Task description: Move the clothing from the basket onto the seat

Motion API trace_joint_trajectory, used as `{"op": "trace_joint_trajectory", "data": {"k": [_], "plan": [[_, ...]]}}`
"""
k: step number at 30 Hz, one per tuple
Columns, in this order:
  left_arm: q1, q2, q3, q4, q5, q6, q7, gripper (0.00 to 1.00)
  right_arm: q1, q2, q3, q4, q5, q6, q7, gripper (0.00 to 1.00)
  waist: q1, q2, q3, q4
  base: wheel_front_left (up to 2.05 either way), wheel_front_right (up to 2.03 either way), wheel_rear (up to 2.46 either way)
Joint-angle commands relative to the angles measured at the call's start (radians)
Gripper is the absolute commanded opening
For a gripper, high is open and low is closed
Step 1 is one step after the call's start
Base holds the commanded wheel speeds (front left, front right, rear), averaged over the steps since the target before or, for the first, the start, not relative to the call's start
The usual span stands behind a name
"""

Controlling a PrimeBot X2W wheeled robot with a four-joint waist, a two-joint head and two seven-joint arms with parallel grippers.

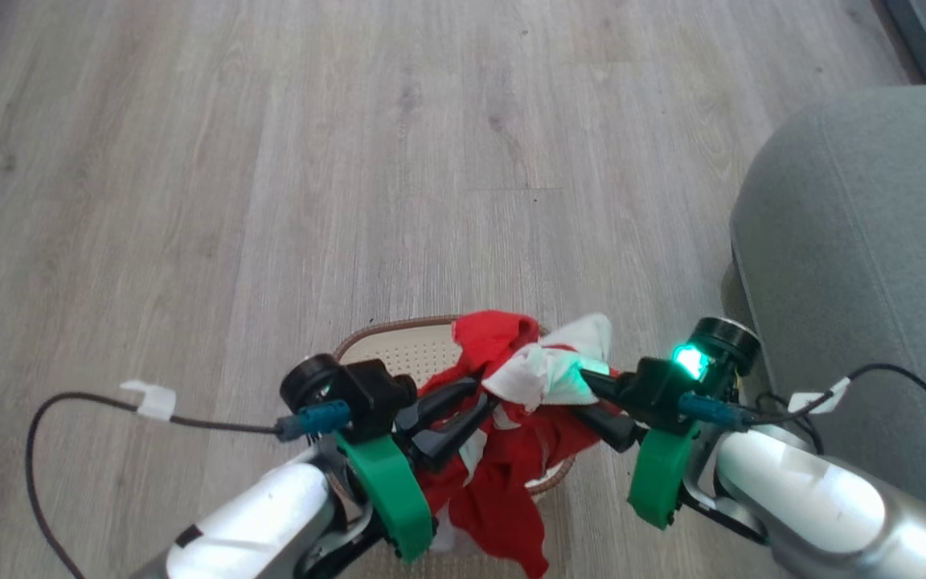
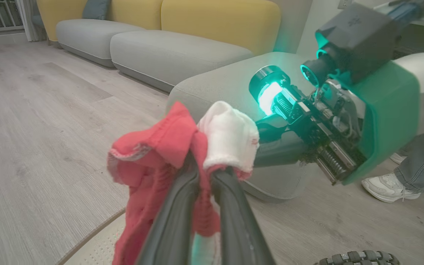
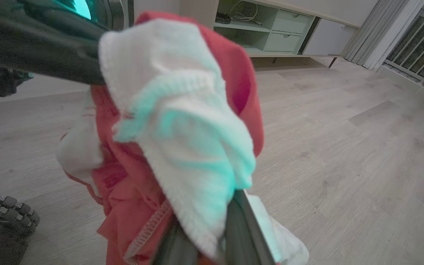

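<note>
The clothing (image 1: 511,386), a bunch of red and white fabric, hangs lifted above the cream basket (image 1: 399,346), its lower end trailing toward the head view's bottom edge. My left gripper (image 1: 471,398) is shut on the red part from the left; in the left wrist view its fingers (image 2: 175,221) pinch the clothing (image 2: 153,158). My right gripper (image 1: 592,386) is shut on the white part from the right. In the right wrist view the clothing (image 3: 182,121) drapes over that gripper's fingertips. The grey-green seat (image 1: 857,265) stands to the right, beside the basket.
Grey wood floor (image 1: 270,161) spreads ahead and to the left. A person's white shoe (image 2: 388,187) and jeans leg stand past the seat (image 2: 219,84). Grey and yellow sofas (image 2: 168,44) line the far side. A cabinet (image 3: 271,33) stands against the wall.
</note>
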Motion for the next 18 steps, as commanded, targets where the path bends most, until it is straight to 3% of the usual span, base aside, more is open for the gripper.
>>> {"op": "trace_joint_trajectory", "data": {"k": [1,3,17,18], "plan": [[-0.034,0.005,0.053,-0.022,0.006,-0.001,-0.013,0.05,0.004,-0.019,-0.022,-0.014,0.01,-0.001,-0.006,0.0,0.0,-0.0001,0.002,-0.003,0.0,0.0,0.0],[-0.029,-0.006,0.062,-0.008,0.013,-0.001,-0.013,0.0,0.013,-0.019,-0.035,-0.012,0.01,-0.001,-0.006,0.0,0.0,-0.0001,0.004,-0.011,0.0,0.0,0.0],[-0.049,-0.076,0.175,0.093,0.071,-0.001,-0.013,0.0,0.049,0.047,-0.136,0.025,-0.016,-0.001,-0.006,0.0,0.0,-0.0001,0.033,-0.057,0.0,0.0,0.0],[-0.054,-0.084,0.189,0.107,0.083,-0.001,-0.013,0.07,0.05,0.052,-0.145,0.027,-0.017,-0.001,-0.006,0.0,0.0,-0.0001,0.036,-0.058,0.0,0.0,0.0]]}}
